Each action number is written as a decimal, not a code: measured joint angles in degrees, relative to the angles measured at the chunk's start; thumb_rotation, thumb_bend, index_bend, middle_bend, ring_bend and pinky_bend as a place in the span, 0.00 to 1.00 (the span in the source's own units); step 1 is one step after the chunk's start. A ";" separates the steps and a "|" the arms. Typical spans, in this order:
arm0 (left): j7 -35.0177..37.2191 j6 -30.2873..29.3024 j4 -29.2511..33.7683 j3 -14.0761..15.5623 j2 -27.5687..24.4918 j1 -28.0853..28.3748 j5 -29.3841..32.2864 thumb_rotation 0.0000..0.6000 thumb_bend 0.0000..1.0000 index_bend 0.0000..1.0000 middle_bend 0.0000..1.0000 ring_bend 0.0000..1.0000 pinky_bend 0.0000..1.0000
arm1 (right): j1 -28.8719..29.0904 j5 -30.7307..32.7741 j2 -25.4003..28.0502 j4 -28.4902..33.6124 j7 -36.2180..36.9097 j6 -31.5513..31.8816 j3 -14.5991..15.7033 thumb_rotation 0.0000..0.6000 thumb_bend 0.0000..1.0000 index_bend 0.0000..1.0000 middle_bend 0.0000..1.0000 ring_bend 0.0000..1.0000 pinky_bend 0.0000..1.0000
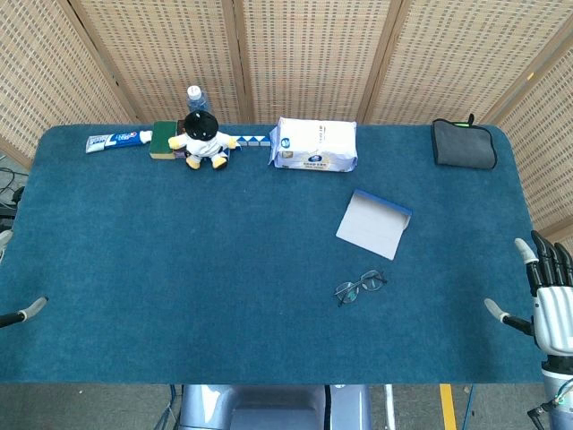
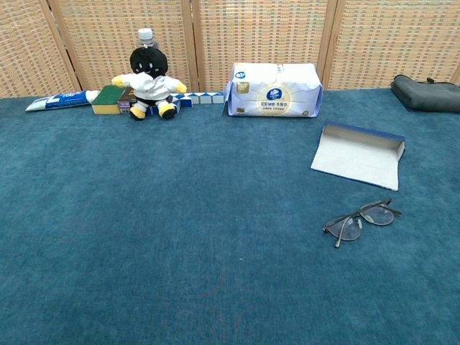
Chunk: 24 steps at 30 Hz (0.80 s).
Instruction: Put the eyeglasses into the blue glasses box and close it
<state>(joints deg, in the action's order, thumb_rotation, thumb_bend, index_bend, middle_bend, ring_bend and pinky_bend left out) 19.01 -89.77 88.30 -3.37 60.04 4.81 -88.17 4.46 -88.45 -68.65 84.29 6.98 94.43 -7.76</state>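
Eyeglasses (image 1: 361,288) lie on the tabletop (image 1: 179,269), inboard of your right robot hand (image 1: 546,296) and a little ahead of it, well apart from the fingers. They rest lenses down with the temples apparently folded; in the chest view one temple end juts toward the robot. Judged from their look, they are light, thin-framed and easily bent, with smooth lenses that will smear or slip. Take hold at the bridge or across the frame front, not at a lens or a single temple, and expect little height above the cloth to get fingers under.

The blue glasses box (image 1: 374,224) lies just beyond the eyeglasses, farther from your right robot hand, lid open and pale lining upward. It looks like stiff, light card; it may slide when you press the lid down, so steady it.

Your right robot hand hovers at the tabletop's right edge, fingers extended and apart, holding nothing. Only the thumb and a fingertip of your left robot hand (image 1: 27,312) show at the opposite edge; I cannot tell how it is set.

Along the far edge, well away from both hands: a tissue pack (image 1: 313,143), a plush doll (image 1: 202,139), a water bottle (image 1: 194,96), a toothpaste tube (image 1: 116,140), a green sponge (image 1: 164,140) and a dark pouch (image 1: 464,143).

No step of the task is yet done.
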 measured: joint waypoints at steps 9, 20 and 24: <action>0.23 -0.62 0.28 0.41 -0.23 -0.35 -1.03 1.00 0.00 0.00 0.00 0.00 0.00 | -0.13 0.20 -0.06 -0.94 0.06 0.11 -0.15 1.00 0.04 0.09 0.00 0.00 0.00; -0.43 -1.82 -0.12 0.70 0.49 -0.48 -2.75 1.00 0.00 0.00 0.00 0.00 0.00 | 2.84 -3.17 -0.04 -1.25 1.14 -3.93 0.97 1.00 0.06 0.17 0.00 0.00 0.00; -1.00 -1.35 -0.24 0.66 0.90 -0.24 -2.61 1.00 0.00 0.00 0.00 0.00 0.00 | 6.75 -6.06 -1.07 -2.96 0.88 -7.84 1.42 1.00 0.15 0.24 0.00 0.00 0.00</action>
<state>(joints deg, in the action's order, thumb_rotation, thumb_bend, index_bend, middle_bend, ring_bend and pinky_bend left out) 18.00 -91.12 88.06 -2.72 60.94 4.56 -90.79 11.21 -94.51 -69.72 81.33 7.86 86.59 -6.35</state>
